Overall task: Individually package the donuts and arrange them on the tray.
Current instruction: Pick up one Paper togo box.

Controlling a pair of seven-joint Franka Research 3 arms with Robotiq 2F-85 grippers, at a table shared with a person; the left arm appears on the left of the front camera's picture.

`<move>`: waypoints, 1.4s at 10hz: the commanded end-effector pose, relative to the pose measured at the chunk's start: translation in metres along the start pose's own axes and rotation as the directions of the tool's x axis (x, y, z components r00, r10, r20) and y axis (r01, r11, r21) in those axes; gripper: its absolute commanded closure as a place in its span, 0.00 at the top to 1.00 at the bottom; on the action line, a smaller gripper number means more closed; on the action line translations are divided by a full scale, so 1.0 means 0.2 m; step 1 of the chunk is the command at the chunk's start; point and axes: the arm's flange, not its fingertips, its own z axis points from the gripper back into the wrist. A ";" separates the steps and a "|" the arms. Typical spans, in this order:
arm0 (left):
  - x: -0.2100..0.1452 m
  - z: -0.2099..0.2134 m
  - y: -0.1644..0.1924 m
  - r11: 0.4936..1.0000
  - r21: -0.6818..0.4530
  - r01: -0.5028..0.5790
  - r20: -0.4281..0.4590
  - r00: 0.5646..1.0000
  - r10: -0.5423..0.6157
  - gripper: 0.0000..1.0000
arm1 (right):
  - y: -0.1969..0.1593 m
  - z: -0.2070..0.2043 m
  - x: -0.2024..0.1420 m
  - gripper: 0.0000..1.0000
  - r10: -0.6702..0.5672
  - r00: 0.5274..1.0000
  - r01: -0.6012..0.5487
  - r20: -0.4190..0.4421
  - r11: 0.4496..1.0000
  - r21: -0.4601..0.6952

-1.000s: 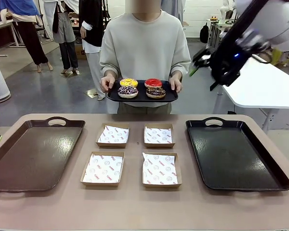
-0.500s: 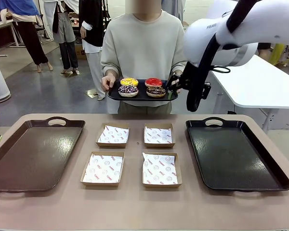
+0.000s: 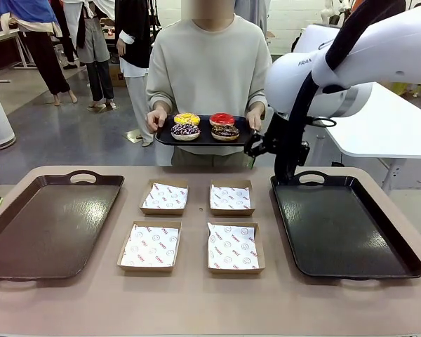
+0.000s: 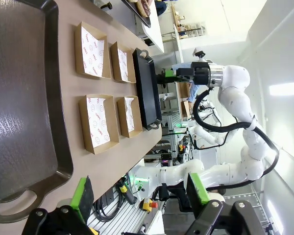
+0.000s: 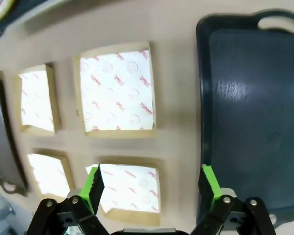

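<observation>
As I look across from the robot's side, the worktop [image 3: 196,302] takes up the lower half of the front view, and a person [image 3: 210,63] in a pale sweater stands at its far edge. The right arm [image 3: 351,63] reaches in from my right, its wrist hanging above the far corner of the worktop.

Two large handled trays lie flat on the worktop, a brown tray [image 3: 42,232] on my left and a black tray [image 3: 344,232] on my right. Between them are four cardboard boxes [image 3: 149,246] in two rows of two, each lined with printed paper.

The person holds a smaller dark serving tray [image 3: 205,143] with both hands at waist height, off the worktop.

The right gripper [image 5: 152,181] is released, its green pads spread wide with nothing between them. Its camera looks down on the boxes and the near edge of the black tray. The left gripper [image 4: 139,193] is also released and empty, raised to the left of the brown tray.

All four donuts sit on the serving tray. The yellow donut [image 3: 186,119] and red donut [image 3: 222,119] are nearer the person, and the purple-sprinkled donut [image 3: 186,131] and chocolate donut [image 3: 226,132] are nearer me.
</observation>
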 end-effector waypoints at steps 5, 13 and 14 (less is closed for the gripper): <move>0.01 0.00 0.00 1.000 -0.009 0.001 0.012 1.000 -0.001 1.00 | -0.08 -0.21 -0.09 1.00 0.105 0.989 -0.098 -0.102 0.993 0.069; 0.01 0.00 0.00 1.000 -0.009 0.001 0.012 1.000 -0.001 1.00 | -0.10 -0.19 -0.09 1.00 0.076 0.992 -0.073 -0.098 0.997 0.032; 0.01 0.00 0.00 1.000 -0.009 0.001 0.012 1.000 -0.001 1.00 | -0.07 -0.19 -0.04 1.00 0.073 0.990 -0.073 -0.121 0.997 0.001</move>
